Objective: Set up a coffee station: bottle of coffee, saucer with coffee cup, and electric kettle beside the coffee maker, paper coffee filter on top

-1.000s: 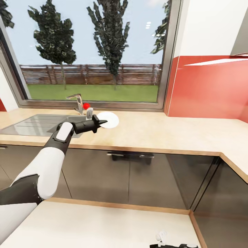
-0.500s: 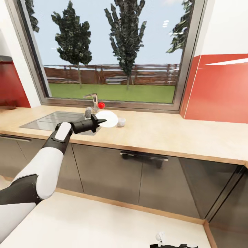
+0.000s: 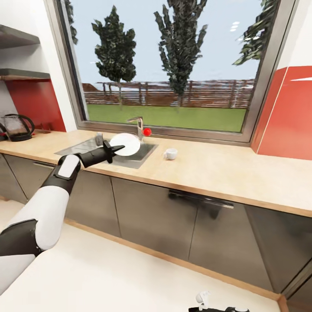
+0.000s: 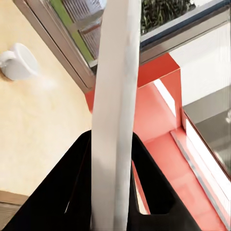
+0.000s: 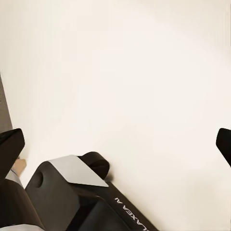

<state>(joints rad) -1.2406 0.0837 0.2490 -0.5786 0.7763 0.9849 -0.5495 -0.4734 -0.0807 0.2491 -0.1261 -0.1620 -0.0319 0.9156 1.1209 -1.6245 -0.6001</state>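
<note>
saucer in hand, on the way to the coffee corner

the left claw (image 3: 116, 151) is clenched on the rim of the saucer (image 3: 125, 144), carried on edge above the sink (image 3: 141, 157); the right claw (image 5: 115, 144) is spread open, gripping nothing. past the saucer the cup (image 3: 170, 153) sits on the countertop (image 3: 216, 169); the kettle (image 3: 16, 127) stands far off to the side. such a thin edge pinch could let the plate pivot or slip while travelling.
</note>
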